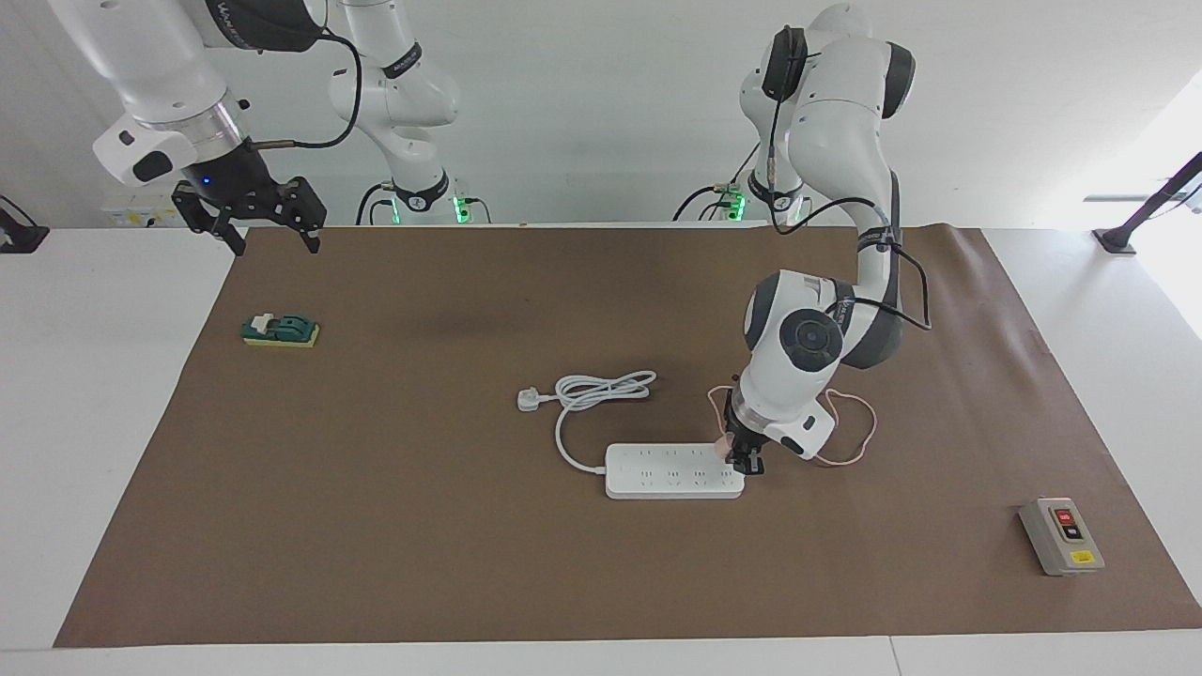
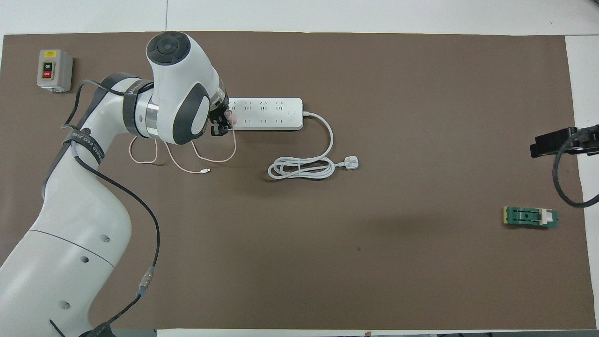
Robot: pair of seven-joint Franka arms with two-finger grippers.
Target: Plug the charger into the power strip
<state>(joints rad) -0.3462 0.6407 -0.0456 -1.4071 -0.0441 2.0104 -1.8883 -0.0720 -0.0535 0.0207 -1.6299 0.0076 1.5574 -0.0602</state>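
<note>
The power strip [image 1: 671,471] [image 2: 266,113] lies flat in the middle of the brown mat, its thick cord coiled nearer to the robots. My left gripper [image 1: 745,458] [image 2: 219,126] points down at the strip's end toward the left arm's side, shut on the pale pink charger [image 1: 722,450] [image 2: 230,119]. The charger sits right at the strip's end sockets, and its prongs are hidden. Its thin pink cable [image 1: 850,432] [image 2: 187,161] loops on the mat beside the strip. My right gripper [image 1: 266,223] hangs open above the mat's side edge at the right arm's end, waiting.
The strip's white three-pin plug [image 1: 530,399] [image 2: 351,163] rests on the mat. A grey box with red and black buttons [image 1: 1061,535] [image 2: 54,70] stands toward the left arm's end. A green and yellow block [image 1: 280,330] [image 2: 531,217] lies toward the right arm's end.
</note>
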